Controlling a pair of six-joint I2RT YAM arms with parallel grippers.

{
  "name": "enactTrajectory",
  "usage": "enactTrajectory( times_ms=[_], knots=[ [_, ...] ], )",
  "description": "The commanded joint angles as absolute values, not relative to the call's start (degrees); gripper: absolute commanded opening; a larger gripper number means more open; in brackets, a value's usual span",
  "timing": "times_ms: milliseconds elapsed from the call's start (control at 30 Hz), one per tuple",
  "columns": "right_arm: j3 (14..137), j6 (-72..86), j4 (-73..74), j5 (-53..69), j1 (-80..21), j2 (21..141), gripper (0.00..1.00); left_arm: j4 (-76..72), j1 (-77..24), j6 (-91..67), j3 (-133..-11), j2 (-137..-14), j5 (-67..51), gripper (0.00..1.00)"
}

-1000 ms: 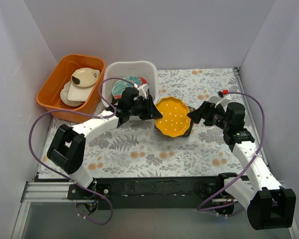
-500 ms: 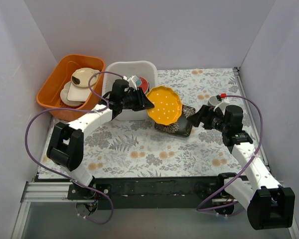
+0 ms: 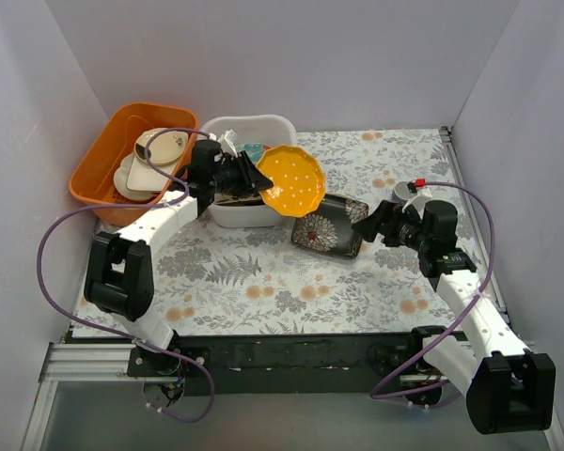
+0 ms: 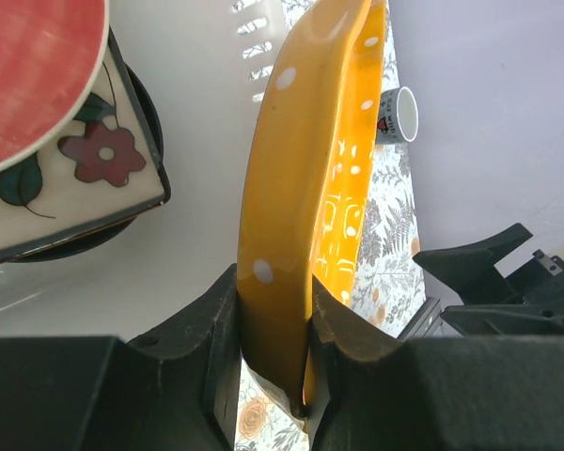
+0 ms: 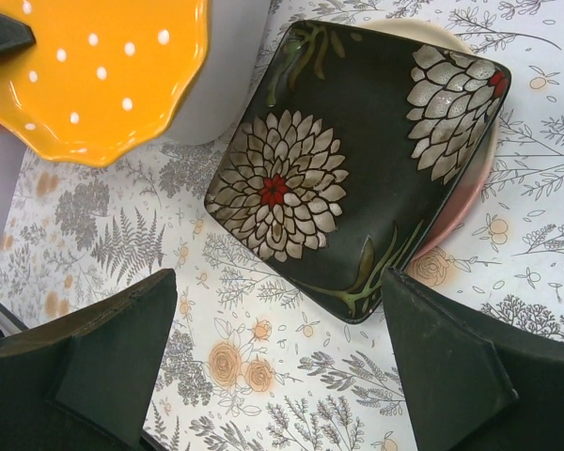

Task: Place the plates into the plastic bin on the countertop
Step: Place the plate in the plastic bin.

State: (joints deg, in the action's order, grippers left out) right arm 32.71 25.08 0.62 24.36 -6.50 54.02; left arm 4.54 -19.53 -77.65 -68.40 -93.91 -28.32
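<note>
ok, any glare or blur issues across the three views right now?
Left wrist: bright reflections on the yellow plate along its inner face, and the white bin behind it looks washed out. Right wrist: black floral plate is sharp with a mild sheen; the right end effector is dark, its detail lost. Top external: even soft light, faint shadows, no visible blur.

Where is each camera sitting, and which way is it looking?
Top camera: high behind the arms, looking down on the countertop; both arms show whole.
Left wrist camera: on the left arm, looking past the left fingers pinching the yellow plate, toward the white bin.
Right wrist camera: on the right arm, looking down between the open right fingers at the black flowered plate.
Shared: both wrist views show the yellow plate.
</note>
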Motion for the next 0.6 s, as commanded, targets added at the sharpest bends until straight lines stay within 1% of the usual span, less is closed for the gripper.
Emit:
enactTrajectory(
  times_ms=[0,233,567],
  knots=[
    [31.55,24.26,-0.53,24.96,-6.77,52.65,0.96,-1.76,-18.28,-79.10,-73.04,-87.71,-31.64,0.00],
    [30.76,24.87,-1.49,25.49,-6.68,52.82,0.96,-4.83,-16.17,-81.03,-72.34,-86.84,-32.78,0.00],
    [29.97,25.13,-2.02,26.45,-6.77,52.65,0.95,-6.94,-11.52,-83.67,-71.45,-85.25,-31.55,0.00]
  ],
)
